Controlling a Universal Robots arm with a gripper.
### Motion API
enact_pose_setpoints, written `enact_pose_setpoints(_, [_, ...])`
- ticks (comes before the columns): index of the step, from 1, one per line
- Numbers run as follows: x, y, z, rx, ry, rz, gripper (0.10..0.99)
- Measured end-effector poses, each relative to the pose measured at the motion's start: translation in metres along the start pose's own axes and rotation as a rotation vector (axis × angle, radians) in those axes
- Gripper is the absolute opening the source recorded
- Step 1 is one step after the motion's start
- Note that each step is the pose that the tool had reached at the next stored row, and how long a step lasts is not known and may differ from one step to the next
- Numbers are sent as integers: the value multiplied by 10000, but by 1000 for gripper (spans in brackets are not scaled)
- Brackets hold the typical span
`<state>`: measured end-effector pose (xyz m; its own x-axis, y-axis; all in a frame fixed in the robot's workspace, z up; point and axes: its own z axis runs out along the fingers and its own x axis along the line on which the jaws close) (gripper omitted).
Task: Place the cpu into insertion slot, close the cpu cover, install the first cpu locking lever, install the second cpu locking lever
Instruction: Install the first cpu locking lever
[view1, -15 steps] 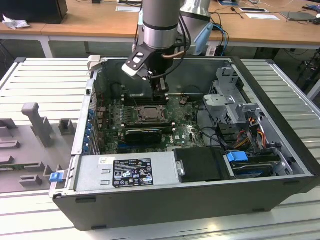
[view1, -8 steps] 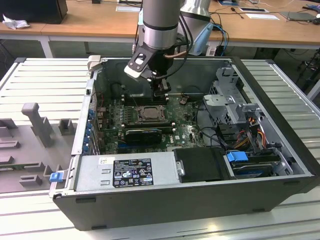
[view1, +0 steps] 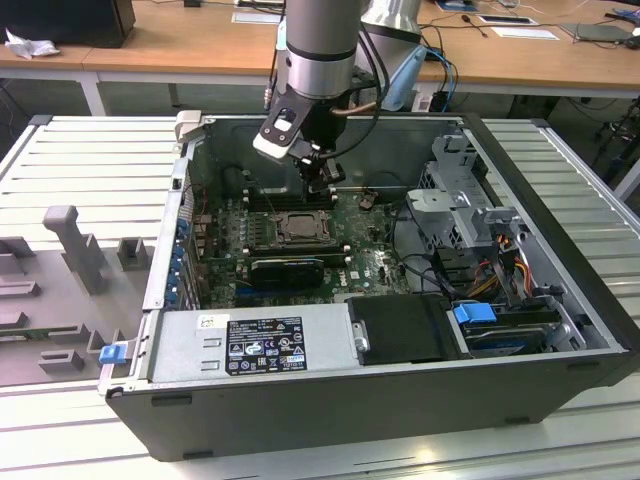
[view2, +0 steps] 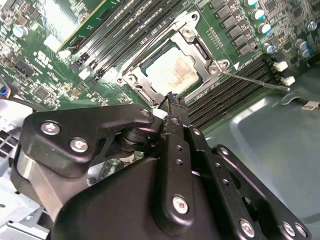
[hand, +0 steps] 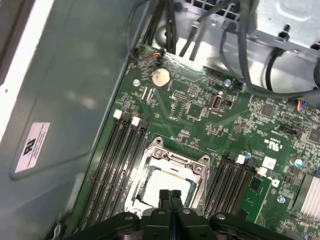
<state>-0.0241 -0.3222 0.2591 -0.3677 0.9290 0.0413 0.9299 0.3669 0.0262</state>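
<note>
The cpu (view2: 172, 70) (hand: 165, 182), a pale square chip, lies in the insertion slot (view1: 298, 228) on the green motherboard. The silvery cpu cover (view2: 202, 52) (hand: 199, 170) lies flat around it, framing the chip. A thin metal locking lever (view2: 255, 81) sticks out from one corner of the socket across the memory slots. My gripper (view1: 322, 182) (view2: 172, 98) (hand: 169, 196) hangs just above one edge of the socket, shut with its black fingertips pressed together and nothing between them.
Long black memory slots (hand: 120, 155) (view2: 225, 100) flank the socket on both sides. The open computer case's walls (view1: 330, 385) enclose the board. A drive cage (view1: 462, 195) and cables (view1: 500, 255) sit at the exterior view's right, and a black card (view1: 285, 270) lies near the socket.
</note>
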Motion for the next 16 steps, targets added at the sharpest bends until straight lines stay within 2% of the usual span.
enact_pose_setpoints(16, [0,0,0,64,41,-1539,106])
